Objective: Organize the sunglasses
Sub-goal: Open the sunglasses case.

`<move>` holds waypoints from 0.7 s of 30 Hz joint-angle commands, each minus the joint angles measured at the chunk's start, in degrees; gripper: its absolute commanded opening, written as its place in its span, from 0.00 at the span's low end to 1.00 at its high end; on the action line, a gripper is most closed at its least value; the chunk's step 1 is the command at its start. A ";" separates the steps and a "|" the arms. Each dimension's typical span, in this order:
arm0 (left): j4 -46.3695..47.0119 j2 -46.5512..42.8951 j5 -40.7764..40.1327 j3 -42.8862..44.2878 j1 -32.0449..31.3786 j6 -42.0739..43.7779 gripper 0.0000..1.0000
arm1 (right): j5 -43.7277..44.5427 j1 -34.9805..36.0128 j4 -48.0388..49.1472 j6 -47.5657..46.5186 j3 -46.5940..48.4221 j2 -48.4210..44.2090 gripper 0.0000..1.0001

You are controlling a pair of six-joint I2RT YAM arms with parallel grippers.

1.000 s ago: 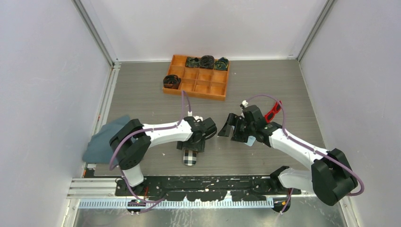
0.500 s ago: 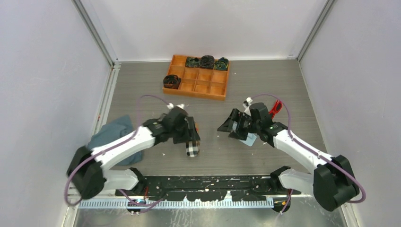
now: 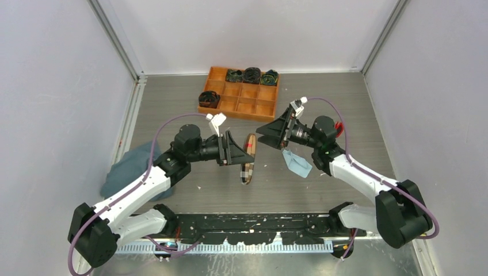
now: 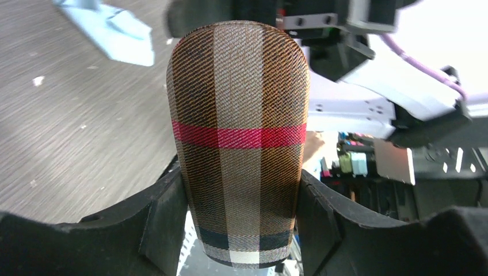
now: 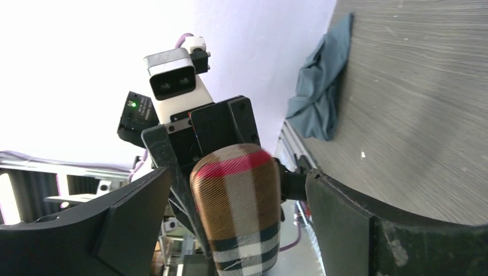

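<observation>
My left gripper (image 3: 240, 154) is shut on the tan-and-black plaid case (image 3: 248, 160) and holds it tilted above the table. In the left wrist view the case (image 4: 239, 144) sits tight between both fingers (image 4: 164, 213). My right gripper (image 3: 269, 131) is open and faces the case's far end. In the right wrist view its jaws stand either side of the case (image 5: 241, 213) with gaps on both sides. The red sunglasses (image 3: 338, 127) lie behind my right arm, mostly hidden. The light blue cloth (image 3: 297, 164) lies on the table under my right arm.
An orange compartment tray (image 3: 253, 108) with dark rolled items stands at the back centre, and one roll (image 3: 209, 99) sits inside it at the left edge. A dark teal cloth (image 3: 129, 167) lies at the table's left edge.
My left arm lifted the plaid case off the table and swung it up toward the middle. My right gripper rose and turned toward the case, and the light blue cloth shows fully.
</observation>
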 commanded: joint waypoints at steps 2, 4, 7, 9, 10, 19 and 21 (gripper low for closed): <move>20.32 0.19 9.74 -0.57 0.17 -7.07 0.01 | -4.44 0.02 14.97 6.57 0.72 0.40 0.95; 22.89 0.93 10.18 -0.66 0.17 -8.67 0.00 | -5.41 0.02 16.04 6.38 0.11 -0.48 0.96; 26.95 2.38 10.55 -0.83 0.22 -11.08 0.00 | -6.86 -0.02 18.70 6.54 -0.61 -2.08 0.98; 29.67 3.44 10.87 -1.13 0.26 -13.05 0.01 | -7.75 0.06 20.39 6.83 -0.73 -3.08 0.99; 31.93 4.00 10.98 -1.24 0.26 -14.07 0.01 | -8.19 0.10 20.96 6.91 -0.65 -3.45 0.99; 37.88 5.53 10.40 -0.09 0.26 -17.74 0.01 | -9.28 2.21 17.46 3.36 -0.16 -3.93 1.00; 37.67 5.38 10.37 0.19 0.26 -17.76 0.01 | -8.50 3.05 15.32 1.91 -0.07 -4.10 1.00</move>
